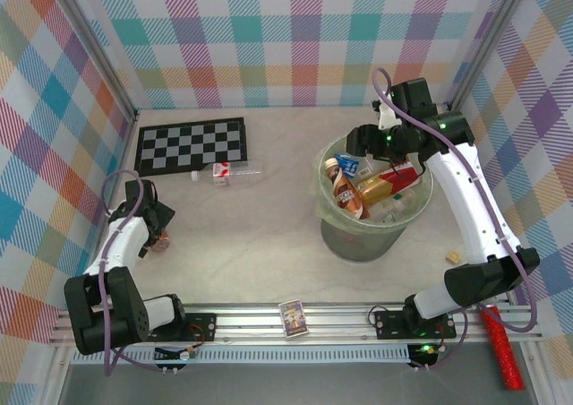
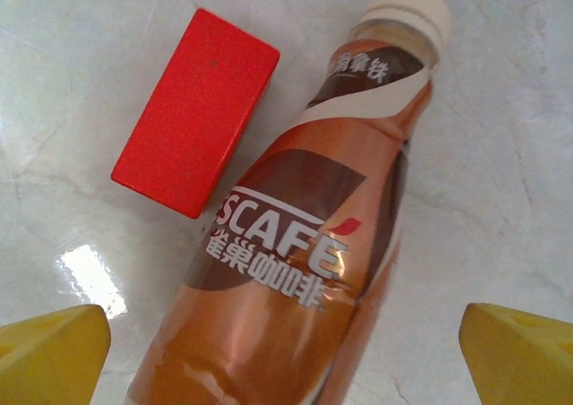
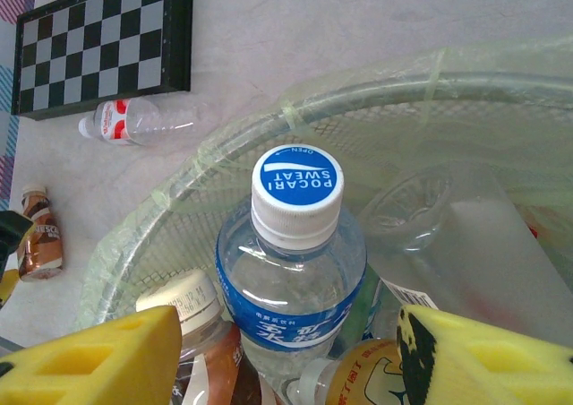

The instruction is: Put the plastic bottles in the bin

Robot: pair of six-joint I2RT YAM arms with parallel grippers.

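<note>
My left claw (image 2: 286, 362) is spread wide. Its yellow fingertips (image 2: 52, 356) stand at both sides of a brown coffee bottle (image 2: 304, 244), which lies on the table (image 2: 501, 154). I see bare table between each tip and the bottle, so the claw touches nothing. The left wrist camera gives me the bottle's cream cap (image 2: 403, 11) and a red block (image 2: 197, 109) lying just beside its shoulder. In the top camera this bottle is near the left wall, well apart from the bin (image 1: 345, 239).

My right claw (image 3: 291, 360) is open too, and it hangs above the bin. Between its yellow pads (image 3: 98, 360) stands a clear Pocari Sweat bottle (image 3: 291, 280), blue cap upward, inside the bin's rim. There is a gap at each side, so the pads do not press it. Around it in the bin I see a brown bottle with a cream cap (image 3: 188, 306), an orange bottle (image 3: 358, 383) and a clear bottle (image 3: 416, 203).

The right wrist camera also gives me the table beyond the bin. There a clear bottle with a red-white label (image 3: 134, 120) lies near the checkerboard (image 3: 98, 47). The top camera adds the near edge: a small picture card box (image 1: 294, 317) on the rail between the arm bases, a red glittery stick (image 1: 503, 356) at the right, and a small wooden block (image 1: 455, 256) beside the right arm.
</note>
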